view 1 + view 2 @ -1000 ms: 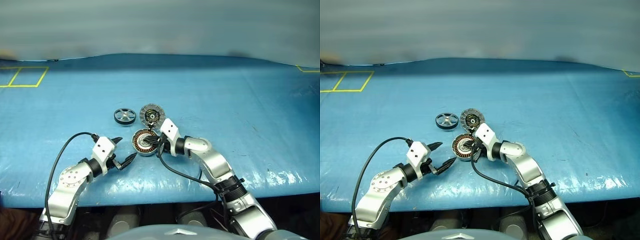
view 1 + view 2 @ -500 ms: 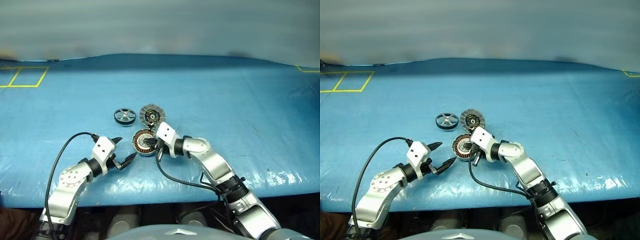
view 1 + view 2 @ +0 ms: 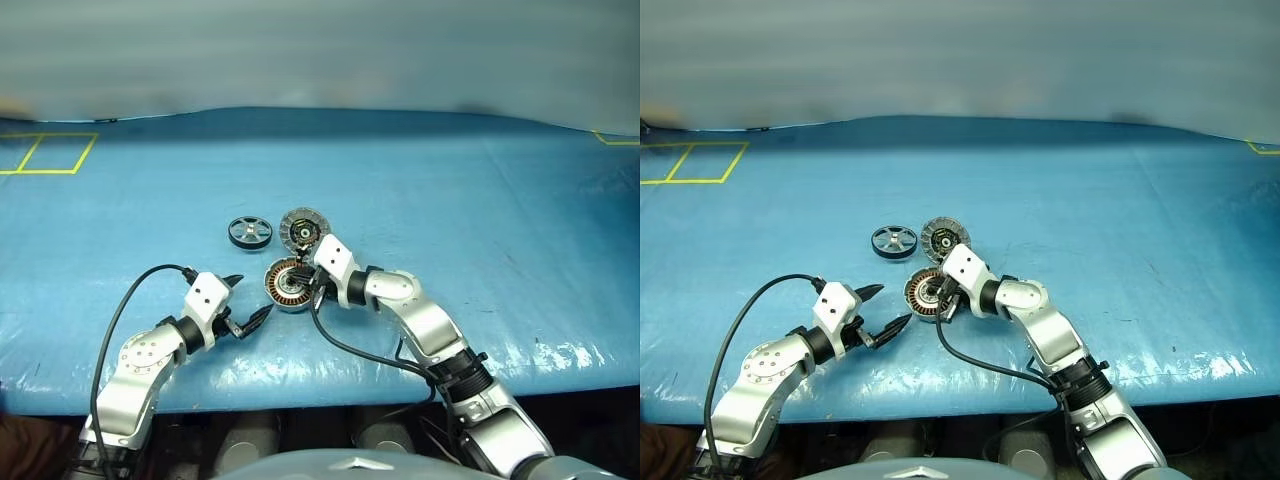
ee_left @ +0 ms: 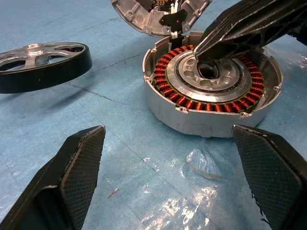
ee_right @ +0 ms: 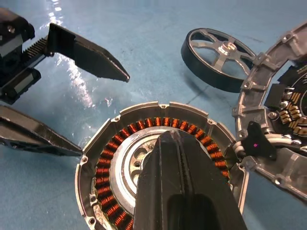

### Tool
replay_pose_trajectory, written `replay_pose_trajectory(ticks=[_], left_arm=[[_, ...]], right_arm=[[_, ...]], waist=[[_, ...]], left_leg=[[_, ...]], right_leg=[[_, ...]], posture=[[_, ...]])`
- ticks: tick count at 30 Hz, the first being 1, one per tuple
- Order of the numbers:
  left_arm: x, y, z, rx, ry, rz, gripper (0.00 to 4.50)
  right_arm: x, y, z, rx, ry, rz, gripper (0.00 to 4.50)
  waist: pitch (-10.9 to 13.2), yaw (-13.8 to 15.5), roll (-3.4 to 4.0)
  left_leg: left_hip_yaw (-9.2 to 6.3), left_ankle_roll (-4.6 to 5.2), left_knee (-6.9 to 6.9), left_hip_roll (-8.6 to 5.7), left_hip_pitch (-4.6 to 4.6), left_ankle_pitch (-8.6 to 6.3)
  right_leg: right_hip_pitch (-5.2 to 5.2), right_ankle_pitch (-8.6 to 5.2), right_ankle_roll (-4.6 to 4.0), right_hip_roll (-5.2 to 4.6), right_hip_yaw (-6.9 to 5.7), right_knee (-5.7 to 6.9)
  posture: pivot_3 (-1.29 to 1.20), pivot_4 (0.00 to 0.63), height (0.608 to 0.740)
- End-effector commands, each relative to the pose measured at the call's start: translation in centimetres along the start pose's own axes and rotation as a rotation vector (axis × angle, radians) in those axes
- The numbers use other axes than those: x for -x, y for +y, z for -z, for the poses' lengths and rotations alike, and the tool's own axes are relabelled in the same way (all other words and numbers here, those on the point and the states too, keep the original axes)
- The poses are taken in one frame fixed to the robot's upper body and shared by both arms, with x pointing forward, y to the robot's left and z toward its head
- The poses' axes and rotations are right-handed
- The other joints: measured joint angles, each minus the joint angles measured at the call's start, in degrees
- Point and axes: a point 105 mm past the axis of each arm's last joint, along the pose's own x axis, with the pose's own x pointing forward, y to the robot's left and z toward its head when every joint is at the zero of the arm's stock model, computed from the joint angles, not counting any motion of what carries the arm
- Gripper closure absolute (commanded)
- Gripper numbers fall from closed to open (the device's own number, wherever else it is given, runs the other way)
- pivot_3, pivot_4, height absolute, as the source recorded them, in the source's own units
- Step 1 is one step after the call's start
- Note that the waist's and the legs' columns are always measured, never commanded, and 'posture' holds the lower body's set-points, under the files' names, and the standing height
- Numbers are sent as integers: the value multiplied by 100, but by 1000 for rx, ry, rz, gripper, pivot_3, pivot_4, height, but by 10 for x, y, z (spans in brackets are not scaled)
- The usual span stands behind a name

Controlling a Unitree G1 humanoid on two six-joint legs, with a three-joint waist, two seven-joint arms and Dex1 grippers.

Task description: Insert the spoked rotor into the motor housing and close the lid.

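The motor housing [image 3: 283, 287], a silver cup with copper windings, lies on the blue table in front of me. My right gripper [image 3: 304, 279] is shut, and its tip [image 4: 199, 55] rests over the housing's central hub, hiding part of it. The lid [image 3: 303, 228] lies just behind the housing, touching its rim, dark centre up. Left of the lid, the spoked rotor [image 3: 249, 232] lies flat. My left gripper [image 3: 256, 294] stands open just left of the housing, holding nothing, fingers [image 4: 81, 167] apart on either side of it in the left wrist view.
A yellow taped square [image 3: 45, 153] marks the far left of the blue table cover. A black cable [image 3: 120, 310] loops from my left wrist. The table's front edge [image 3: 300, 395] runs close below both arms.
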Motion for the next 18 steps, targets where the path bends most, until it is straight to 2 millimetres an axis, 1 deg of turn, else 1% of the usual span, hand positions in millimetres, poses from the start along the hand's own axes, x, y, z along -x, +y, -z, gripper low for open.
replay_pose_trajectory(ticks=[1,12,18], left_arm=[[-2,-1,-8,-16,-24,5,0],[1,-2,-6,-15,-21,-2,0],[0,-1,-6,-15,-20,-6,0]], right_arm=[[1,-2,-14,13,-51,9,4486],[-2,0,8,-5,24,13,4486],[-1,-1,12,13,54,10,4486]], waist=[[0,0,0],[0,-3,0],[0,1,0]], left_leg=[[0,0,0,0,0,0],[1,0,0,0,0,0],[1,0,1,0,1,0]], right_leg=[[0,0,0,0,0,0],[-1,0,0,0,1,0],[-1,0,0,-1,0,0]], posture=[[0,150,740],[0,150,740],[0,150,740]])
